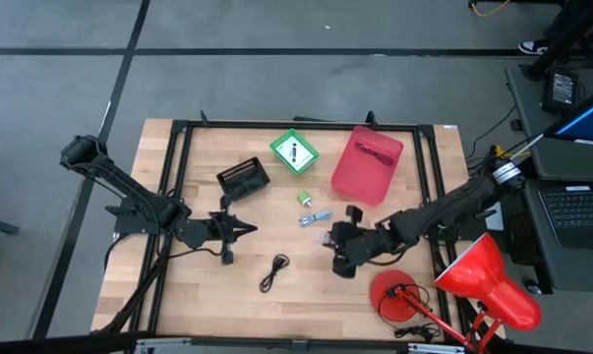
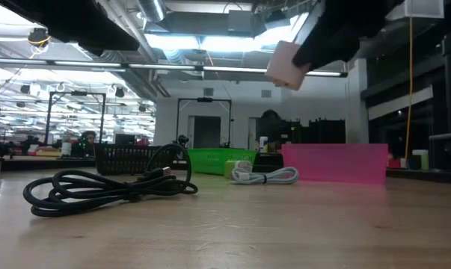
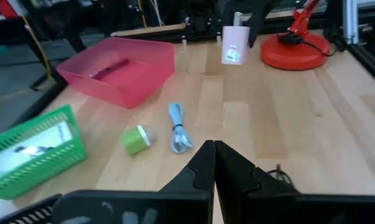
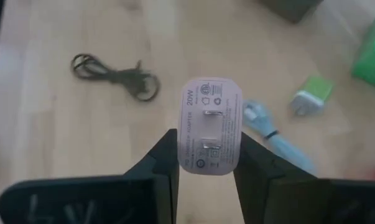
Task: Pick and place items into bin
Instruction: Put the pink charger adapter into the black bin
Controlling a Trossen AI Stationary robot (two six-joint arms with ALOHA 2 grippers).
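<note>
Your right end effector [image 4: 204,163] holds a pale pink charger [image 4: 208,124] clamped between its fingers above the worktop [image 1: 306,280], the pink bin [image 1: 367,163] lying just beyond it toward the far edge, while your left end effector [image 1: 245,230], fingers together, waits farther off.

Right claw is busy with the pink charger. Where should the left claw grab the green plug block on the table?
Grip the green plug across its two flat sides, coming straight down. It lies low on the wood, clear of the blue-grey cable. The left claw is shut, so open it first.
</note>
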